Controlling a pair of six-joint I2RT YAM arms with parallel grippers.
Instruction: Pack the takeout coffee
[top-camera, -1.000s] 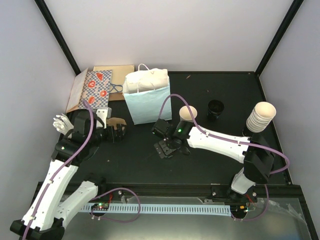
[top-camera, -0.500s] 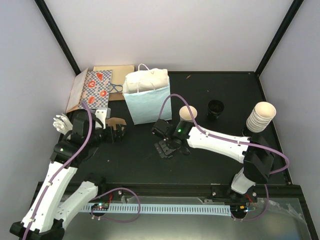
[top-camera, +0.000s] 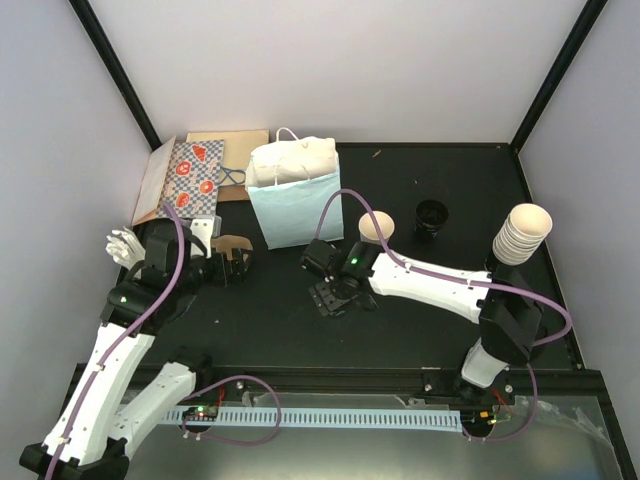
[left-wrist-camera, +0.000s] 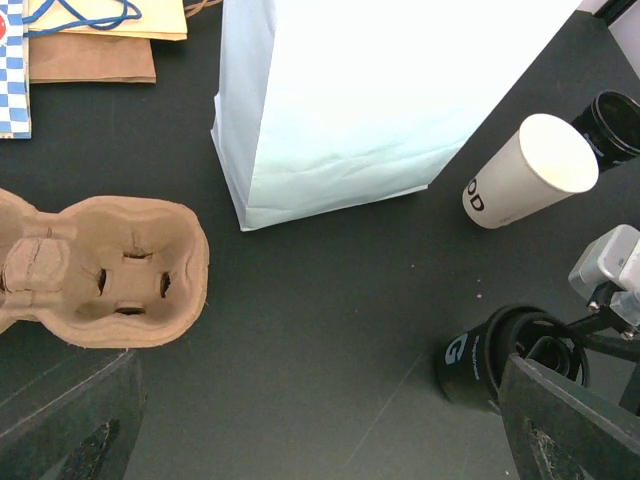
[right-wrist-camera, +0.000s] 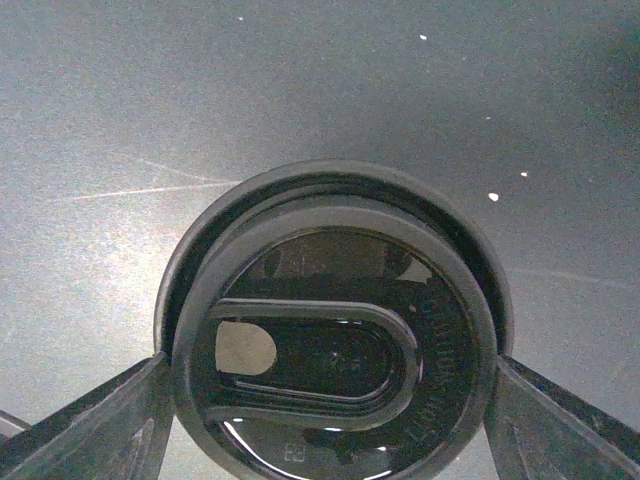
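Observation:
A cream paper cup (top-camera: 376, 227) stands open, with no lid, right of the light blue bag (top-camera: 295, 195); it also shows in the left wrist view (left-wrist-camera: 525, 170). My right gripper (top-camera: 335, 293) is over a black round holder marked "G" (left-wrist-camera: 465, 352). In the right wrist view a black lid (right-wrist-camera: 335, 330) lies on top of it, and the right gripper (right-wrist-camera: 330, 400) has a finger against each side of the lid's rim. My left gripper (top-camera: 232, 268) is open and empty (left-wrist-camera: 320, 405) beside the brown cup carrier (left-wrist-camera: 100, 270).
A stack of cream cups (top-camera: 522, 235) stands at the far right. A black cup sits right of the open cup. Flat patterned and brown bags (top-camera: 195, 172) lie at the back left. A white glove-like object (top-camera: 122, 245) lies left of the left arm.
My right gripper has stayed in place over the black holder. The left arm has barely moved.

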